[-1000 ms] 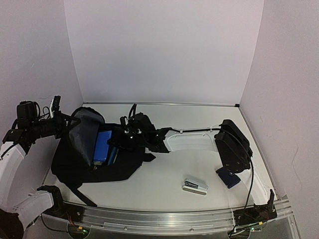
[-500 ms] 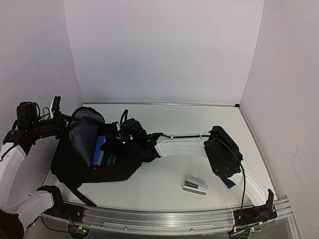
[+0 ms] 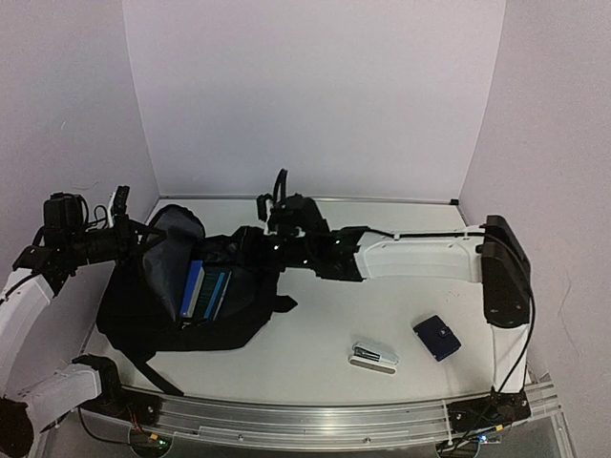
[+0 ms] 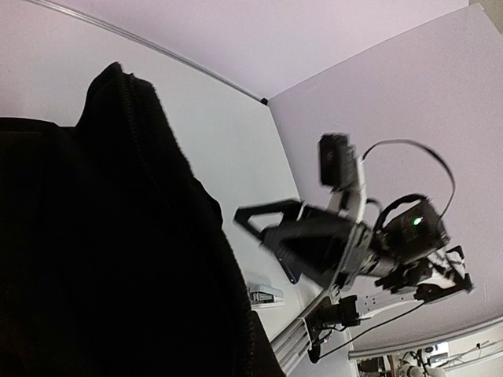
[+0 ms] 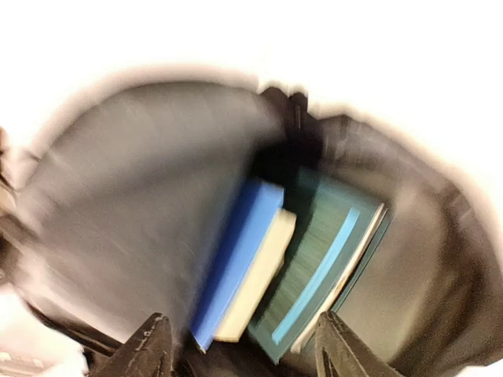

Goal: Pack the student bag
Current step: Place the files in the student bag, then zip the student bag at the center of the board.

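Black soft fabric with a grey lining, the large student bag [image 3: 143, 307] lies on the left side of the table, straps trailing toward the near edge. The left gripper [image 3: 134, 232] is closed on the bag's raised upper flap and props the mouth open. The right gripper [image 5: 242, 330] hangs just over that mouth from the right. Its fingers are spread with nothing between them, though the right wrist view is blurred.

Inside, a bright blue hardback book [image 5: 236, 259] and a teal-covered book [image 5: 322, 259] lean side by side against the lining. Well apart to the right, near the front edge, lie a small white and grey stapler [image 3: 374, 356] and a flat dark blue case [image 3: 437, 337].

The main risk, as I judge it, is the flap. The fabric is limp, so if it slides out of the left gripper it would fall over the books and close the opening. The right fingers are also close to the rim and zipper, and a snag there could drag the whole bag or tip the leaning books out.

The bag seems to lie flat with its long axis running roughly left to right, slanting slightly toward the far side. Its mouth gapes upward and to the right. The exact axis is hard to fix under the folds.
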Tool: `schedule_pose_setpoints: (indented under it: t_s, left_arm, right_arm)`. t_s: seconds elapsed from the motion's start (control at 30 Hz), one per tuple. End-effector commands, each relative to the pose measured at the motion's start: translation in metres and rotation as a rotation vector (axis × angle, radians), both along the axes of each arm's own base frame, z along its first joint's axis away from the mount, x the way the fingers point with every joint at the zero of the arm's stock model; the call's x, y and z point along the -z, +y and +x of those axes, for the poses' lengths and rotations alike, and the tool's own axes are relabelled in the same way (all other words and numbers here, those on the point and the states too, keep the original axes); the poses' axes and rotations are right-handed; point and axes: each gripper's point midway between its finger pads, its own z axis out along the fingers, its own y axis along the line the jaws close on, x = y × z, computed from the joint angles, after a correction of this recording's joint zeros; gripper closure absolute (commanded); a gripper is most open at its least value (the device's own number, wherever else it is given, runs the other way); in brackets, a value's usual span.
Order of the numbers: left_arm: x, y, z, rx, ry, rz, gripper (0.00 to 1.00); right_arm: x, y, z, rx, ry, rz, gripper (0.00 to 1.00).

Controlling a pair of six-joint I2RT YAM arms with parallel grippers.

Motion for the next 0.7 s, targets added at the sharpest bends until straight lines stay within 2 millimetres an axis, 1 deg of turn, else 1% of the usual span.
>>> schedule_pose_setpoints:
  t_s: [0.0, 0.1, 0.23, 0.3, 0.4, 0.5, 0.57, 0.63, 0.67]
  left_arm:
    - [-0.005, -0.023, 0.013, 0.029, -0.053, 0.054, 1.0]
    - [-0.004, -0.038, 0.018, 0.062, -0.049, 0.068, 1.0]
    - [0.004, -0.058, 0.02, 0.11, -0.035, 0.073, 1.0]
    - [0.014, -0.074, 0.017, 0.154, -0.012, 0.084, 1.0]
    - [0.032, -0.096, 0.012, 0.215, 0.028, 0.123, 0.99]
    - [0.041, -0.114, 0.005, 0.274, 0.041, 0.146, 0.94]
    - [0.046, -0.128, -0.003, 0.334, 0.05, 0.145, 0.9]
    - [0.052, -0.14, -0.013, 0.398, 0.072, 0.144, 0.87]
    - [0.057, -0.144, -0.018, 0.428, 0.088, 0.149, 0.87]
  right_arm:
    - [-0.005, -0.051, 0.047, 0.158, -0.058, -0.071, 0.33]
    - [0.013, -0.06, 0.058, 0.159, -0.045, -0.12, 0.29]
    - [0.036, -0.061, 0.062, 0.14, -0.02, -0.171, 0.25]
    - [0.046, -0.059, 0.062, 0.124, -0.007, -0.182, 0.24]
    - [0.055, -0.053, 0.06, 0.088, 0.006, -0.189, 0.24]
    - [0.07, -0.05, 0.056, 0.055, 0.028, -0.217, 0.24]
    - [0.078, -0.05, 0.056, 0.053, 0.036, -0.233, 0.27]
    - [0.087, -0.052, 0.057, 0.057, 0.046, -0.249, 0.31]
    - [0.09, -0.052, 0.057, 0.061, 0.049, -0.254, 0.36]
